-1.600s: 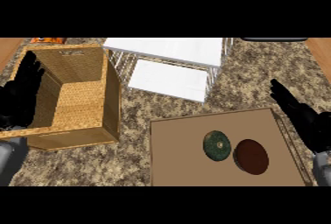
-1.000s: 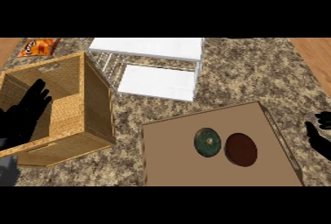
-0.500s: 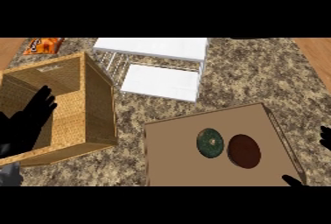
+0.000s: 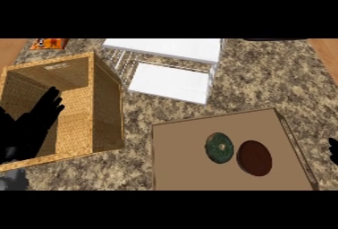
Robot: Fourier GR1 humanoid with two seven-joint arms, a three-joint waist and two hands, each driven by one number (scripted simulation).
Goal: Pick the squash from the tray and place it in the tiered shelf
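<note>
left hand fingers straight, apart, over basket | right hand sliver at right edge, open or closed: can't tell | squash lying on tray

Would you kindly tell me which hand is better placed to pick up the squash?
Probably the right hand: it shows at the view's right edge, beside the tray holding the squash. The left hand is open over the wicker basket, farther away.

A tall, open wicker basket stands at the left of the speckled stone worktop. Beyond its far corner an orange packet lies by the worktop's edge. Well to the right lies a dark reddish-brown round thing.
</note>
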